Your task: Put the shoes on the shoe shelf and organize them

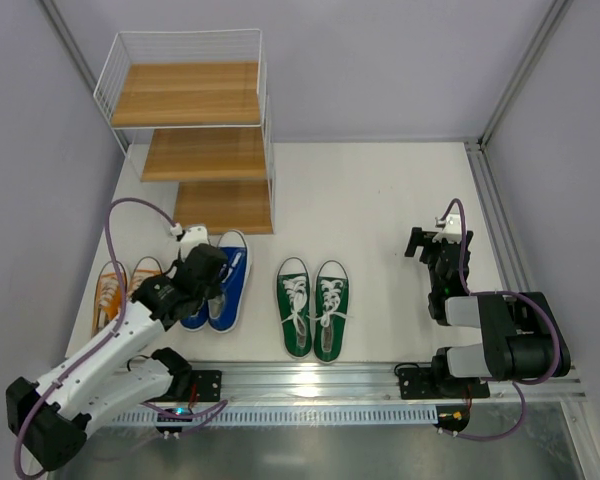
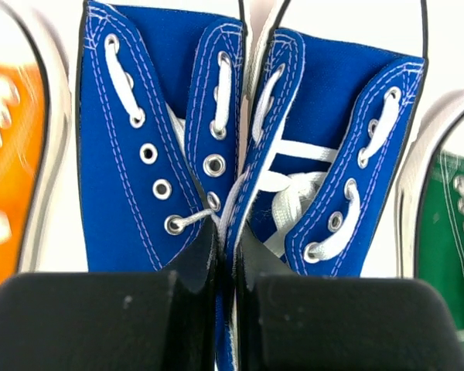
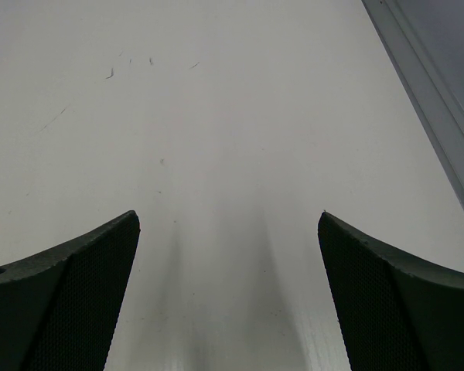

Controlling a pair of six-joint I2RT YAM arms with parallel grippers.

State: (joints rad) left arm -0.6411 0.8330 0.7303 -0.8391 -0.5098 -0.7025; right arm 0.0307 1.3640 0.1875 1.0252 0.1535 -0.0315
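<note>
Left gripper (image 2: 226, 263) is down on the blue shoes (image 1: 232, 275), fingers clamped together on the two inner canvas sides of the pair. The pair's long axis runs near to far, its far end leaning right; which end is the toes I cannot tell. Orange shoes (image 1: 110, 290) lie just left, green shoes (image 1: 313, 305) to the right, all on the table (image 1: 380, 200) near the shoe shelf (image 1: 195, 150). The right gripper (image 3: 228, 255) hangs with fingers wide apart.

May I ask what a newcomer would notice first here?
The left claw is shut on the inner sides of the blue sneakers, between orange sneakers and green sneakers. Behind them the shoe shelf holds no shoes; the right claw hangs open at the right.
</note>
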